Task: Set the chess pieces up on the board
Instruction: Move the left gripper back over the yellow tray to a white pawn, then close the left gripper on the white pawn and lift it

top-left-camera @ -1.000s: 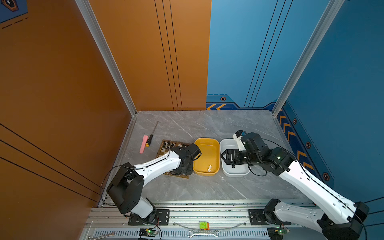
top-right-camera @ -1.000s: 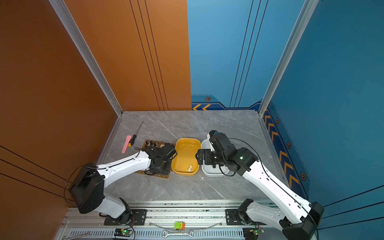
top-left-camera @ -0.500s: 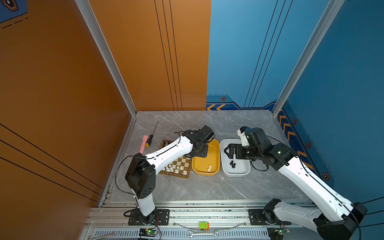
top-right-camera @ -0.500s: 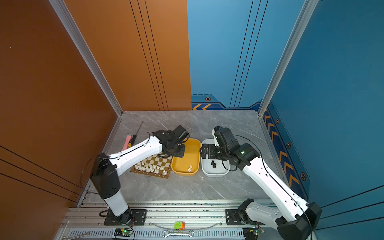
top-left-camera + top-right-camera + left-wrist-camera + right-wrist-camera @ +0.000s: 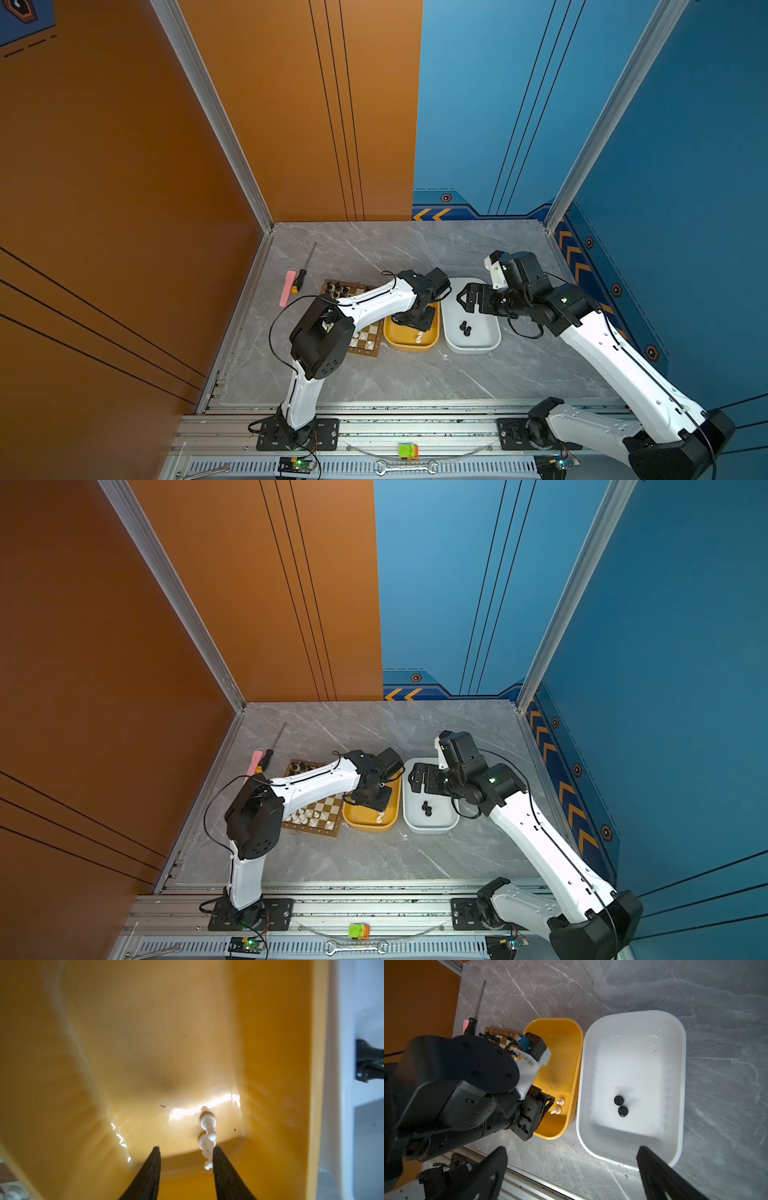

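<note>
Board: the small square chessboard of brown-gold and cream squares with a dark studded rim (image 5: 320, 832) lies on the grey marble-pattern table (image 5: 374, 386), just beside the yellow rounded plastic tub (image 5: 370, 827). The left arm hides its middle.
Placed, white: cream-white turned pieces (image 5: 307, 817) stand in rows along the board's near edge.
Placed, black: black turned pieces (image 5: 337, 287) stand along the board's far edge. An exact count is not possible.
Unplaced, white: two cream-white pieces (image 5: 558, 1106) stand at the near end of the yellow tub, by the wall beside the white tub. Both are upright.
Unplaced, black: two black pieces (image 5: 620, 1105) lie touching on the floor of the white rounded plastic tub (image 5: 471, 347), toward its near end.
Left gripper: the left gripper (image 5: 186, 1148) is lowered into the yellow tub with jaws partly apart and nothing clamped. One white piece sits close beside a finger.
Right gripper: the right gripper (image 5: 572, 1149) hangs above the white tub with jaws spread wide and empty.
Progress: judged late stage. Most of both sets are on the board.
Outstanding: four pieces to lift, carry and stand upright on free squares.
</note>
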You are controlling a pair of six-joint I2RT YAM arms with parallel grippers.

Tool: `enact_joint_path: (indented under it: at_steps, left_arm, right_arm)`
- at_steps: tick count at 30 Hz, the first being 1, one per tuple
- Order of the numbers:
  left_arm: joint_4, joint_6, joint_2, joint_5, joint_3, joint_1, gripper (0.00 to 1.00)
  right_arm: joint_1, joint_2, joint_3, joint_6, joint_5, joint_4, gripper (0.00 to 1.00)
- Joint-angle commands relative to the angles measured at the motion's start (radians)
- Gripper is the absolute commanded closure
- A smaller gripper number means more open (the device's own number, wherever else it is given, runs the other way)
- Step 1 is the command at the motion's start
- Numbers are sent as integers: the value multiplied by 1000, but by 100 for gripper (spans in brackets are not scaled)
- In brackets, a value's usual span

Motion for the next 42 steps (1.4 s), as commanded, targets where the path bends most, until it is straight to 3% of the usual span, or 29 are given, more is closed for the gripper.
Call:
enact_joint_path:
  at_steps: [1, 15, 42]
  left_arm:
    - [-11, 11, 30, 24, 27, -16, 58]
    - [19, 0, 74, 30, 25, -29, 62]
    - [17, 21, 112, 53, 51, -21, 86]
  right_arm:
    - [-11, -7, 17, -23, -18, -40, 0]
    - [-39, -65, -17, -22, -17, -63, 0]
    - [-60, -85, -25, -22, -13, -67, 0]
